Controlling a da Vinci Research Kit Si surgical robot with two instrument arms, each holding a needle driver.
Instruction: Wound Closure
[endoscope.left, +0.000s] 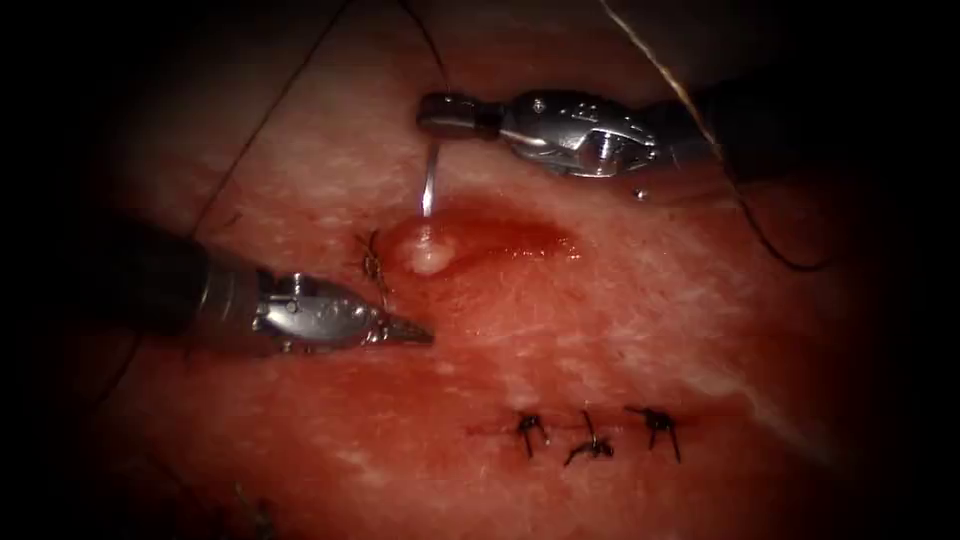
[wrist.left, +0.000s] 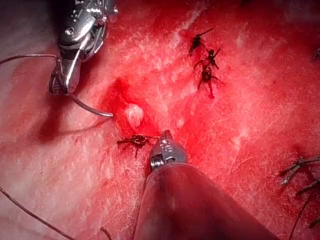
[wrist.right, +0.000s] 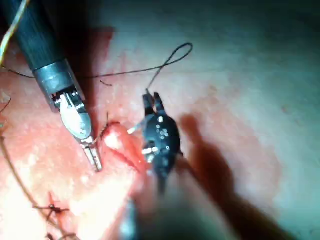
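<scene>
The tissue (endoscope.left: 640, 330) has an open cut (endoscope.left: 500, 240) wet with red fluid, and a pale bump (endoscope.left: 430, 252) sits at the cut's left end. My right tool (endoscope.left: 440, 115) is shut on the curved needle (endoscope.left: 430, 175) near its thread end. The needle's tip meets the tissue at the far edge of the bump; how deep it sits I cannot tell. From the left wrist, the needle (wrist.left: 90, 107) curves from the right tool (wrist.left: 64, 82) toward the cut. Thread (endoscope.left: 425, 40) runs up from the needle. My left tool (endoscope.left: 415, 332) is shut on nothing, just on the near side of the cut's left end.
A tied knot (endoscope.left: 372, 262) lies left of the bump, close to the left tool's tip. Three finished stitches (endoscope.left: 590, 435) close a second cut nearer the camera. Loose thread (endoscope.left: 270, 110) crosses the far left tissue, and another strand (endoscope.left: 760, 230) trails at the right.
</scene>
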